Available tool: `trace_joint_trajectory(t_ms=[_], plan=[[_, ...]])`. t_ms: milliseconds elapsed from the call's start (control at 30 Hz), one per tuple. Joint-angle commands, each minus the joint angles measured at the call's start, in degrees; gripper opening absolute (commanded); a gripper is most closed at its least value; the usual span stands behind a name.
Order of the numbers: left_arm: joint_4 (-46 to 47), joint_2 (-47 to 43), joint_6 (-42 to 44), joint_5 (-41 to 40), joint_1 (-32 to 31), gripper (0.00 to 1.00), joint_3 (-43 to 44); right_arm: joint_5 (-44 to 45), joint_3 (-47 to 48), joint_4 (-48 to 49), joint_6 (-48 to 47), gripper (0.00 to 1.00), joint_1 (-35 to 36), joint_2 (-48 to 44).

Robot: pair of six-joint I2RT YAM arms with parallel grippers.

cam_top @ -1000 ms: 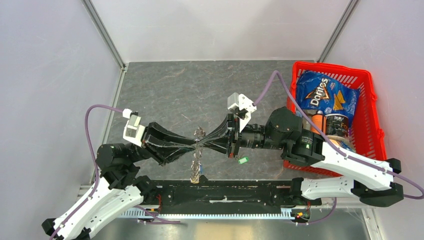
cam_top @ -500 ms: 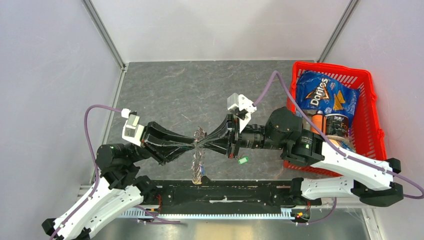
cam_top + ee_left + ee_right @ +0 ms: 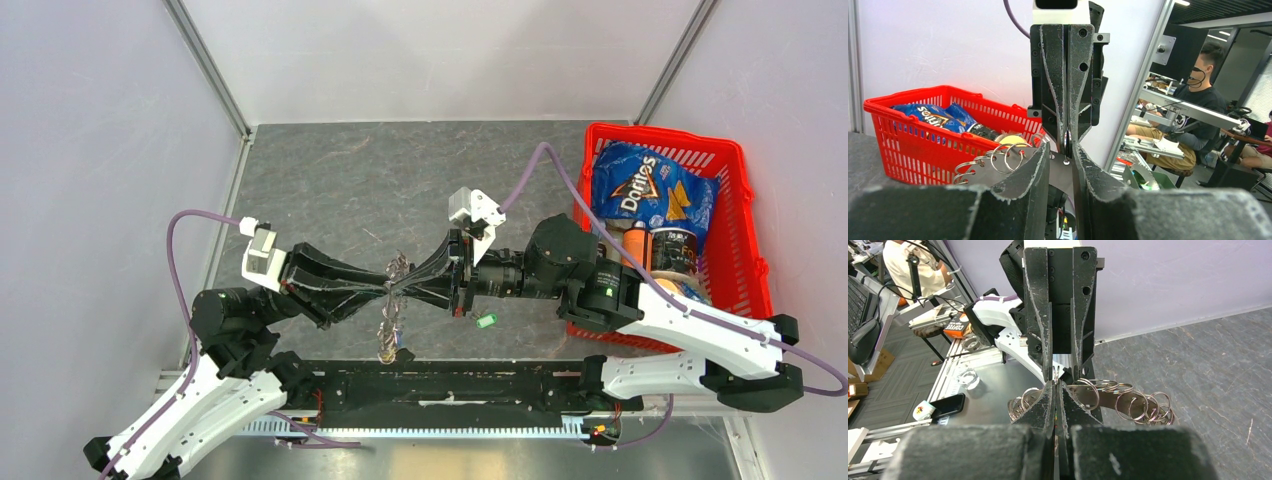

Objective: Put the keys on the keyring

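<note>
Left hand [image 3: 1060, 150] and right hand [image 3: 1056, 385] meet tip to tip above the middle of the surface [image 3: 330, 180], with the keyring [image 3: 1105, 399] held up between them. The keyring shows as a flat metal piece carrying a row of wire split rings, and part of the bunch dangles below the hands toward the near edge. The left hand is partly spread, its two fingers [image 3: 1040, 167] straddling the flat piece with a gap between them. The right hand is pressed together, pinching one thin ring at its very tips.

The green key [image 3: 487, 321] lies loose on the surface just beside the right hand, on its near side, touching neither hand nor ring. I cannot pick out the black key with any confidence; a small dark speck near the dangling end of the bunch is too small to name. A red basket [image 3: 660, 127] of groceries sits well apart at the right.

As a judgement, the task is at an early stage. The keyring is lifted and steadied, and one ring looks singled out, probably for prying open. No key is on it yet. Both keys are left to pick up and thread.
</note>
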Motion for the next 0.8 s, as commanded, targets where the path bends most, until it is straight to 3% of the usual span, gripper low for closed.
trace_joint_trajectory(t_ms=[0,133,233,667,700,767], plan=[[2.1,0.3,-1.1,-0.2,0.1,0.27,-0.1,-0.5,0.9,4.3,-0.1,0.00,0.5,-0.1],[2.0,0.3,-1.2,0.1,0.1,0.19,0.0,-0.5,1.0,4.6,-0.1,0.00,0.5,-0.1],[2.1,0.5,-1.1,0.7,0.1,0.02,0.2,-0.4,0.9,5.0,-0.1,0.00,0.6,-0.1],[1.5,0.3,-0.8,3.4,0.1,0.02,0.6,0.0,0.4,4.5,0.3,0.00,0.6,-0.8],[1.2,0.3,-0.7,3.8,0.1,0.02,0.9,-0.1,0.6,3.8,0.3,0.03,0.7,-0.8],[-0.3,0.4,0.1,4.8,0.1,0.02,1.7,-0.4,0.8,2.2,-0.1,0.20,0.7,-1.5]])
